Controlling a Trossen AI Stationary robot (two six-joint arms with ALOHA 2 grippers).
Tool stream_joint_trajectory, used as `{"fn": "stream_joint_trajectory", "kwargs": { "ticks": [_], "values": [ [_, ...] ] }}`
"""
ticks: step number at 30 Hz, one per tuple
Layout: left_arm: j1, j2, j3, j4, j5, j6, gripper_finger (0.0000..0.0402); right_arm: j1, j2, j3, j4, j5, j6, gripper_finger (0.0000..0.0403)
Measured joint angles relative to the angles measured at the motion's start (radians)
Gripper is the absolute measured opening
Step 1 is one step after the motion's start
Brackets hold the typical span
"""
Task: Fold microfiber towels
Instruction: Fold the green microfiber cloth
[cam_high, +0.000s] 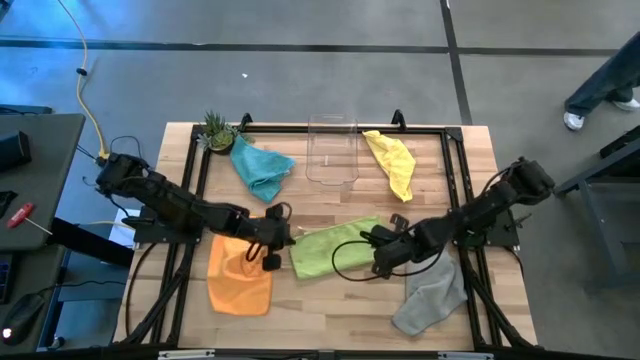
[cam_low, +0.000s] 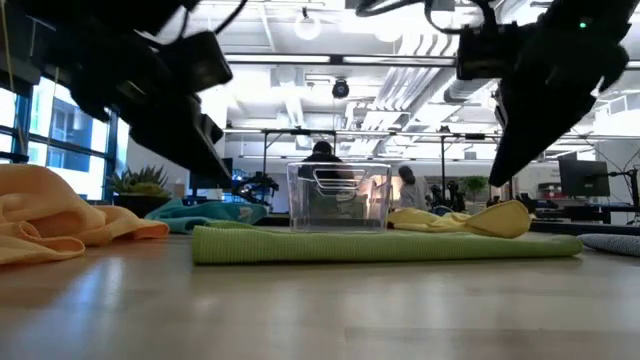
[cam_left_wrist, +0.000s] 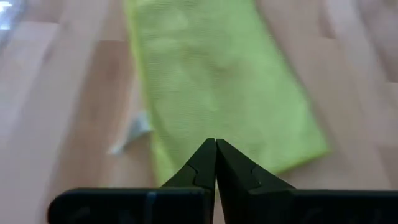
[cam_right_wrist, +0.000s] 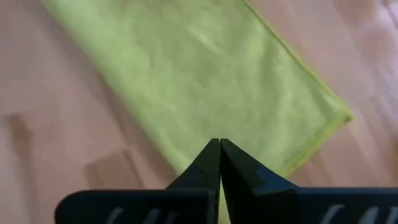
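High view: we see the left gripper (cam_high: 283, 237) and right gripper (cam_high: 372, 240) fully closed, empty, flanking the folded lime green towel (cam_high: 335, 246).

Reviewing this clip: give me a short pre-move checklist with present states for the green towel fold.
1. Lime green towel lies flat as a folded strip mid-table: ok.
2. Left tool shut, above the towel's end, holding nothing: ok.
3. Right tool shut, above the other end, empty: ok.
4. Orange towel apart from the green one: ok.
5. Strip edges aligned: cannot tell.
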Motion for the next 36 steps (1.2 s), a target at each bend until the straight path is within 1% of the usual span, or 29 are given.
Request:
{"fn": "stream_joint_trajectory", "kwargs": {
  "ticks": [2,5,7,10,15,17,20,25,29,32,36],
  "values": [
    [0.032,0.0,0.0,0.0,0.024,0.022,0.0,0.012,0.004,0.0,0.037,-0.007,0.034,0.0002],
    [0.067,0.017,0.001,0.002,0.053,0.035,0.0,0.028,0.03,0.0,0.082,-0.05,0.117,0.0002],
    [0.084,0.032,0.0,0.003,0.059,0.055,0.0,0.038,0.047,0.0,0.114,-0.088,0.168,0.0002],
    [0.099,0.075,0.0,0.016,0.063,0.075,0.0,0.057,0.064,0.0,0.115,-0.131,0.222,0.0002],
    [0.098,0.148,0.0,0.058,0.121,0.075,0.0,0.075,0.066,0.0,0.019,-0.147,0.341,0.0002],
    [0.085,0.171,0.0,0.06,0.124,0.075,0.0,0.074,0.067,0.0,-0.03,-0.149,0.368,0.0002],
    [0.067,0.191,0.001,0.079,0.122,0.072,0.0,0.068,0.071,-0.003,-0.07,-0.156,0.38,0.0002],
    [0.024,0.2,0.003,0.091,0.116,0.025,0.0,0.027,0.071,-0.059,-0.047,-0.166,0.385,0.0002],
    [-0.013,0.197,0.003,0.087,0.12,-0.032,0.0,-0.006,0.071,-0.101,-0.036,-0.137,0.362,0.0002],
    [-0.047,0.197,0.001,0.1,0.162,-0.097,0.0,-0.022,0.071,-0.107,-0.033,-0.123,0.316,0.0002],
    [-0.12,0.199,0.009,0.181,0.202,-0.174,0.0,-0.038,0.071,-0.098,-0.036,-0.118,0.257,0.0002]
  ]
}}
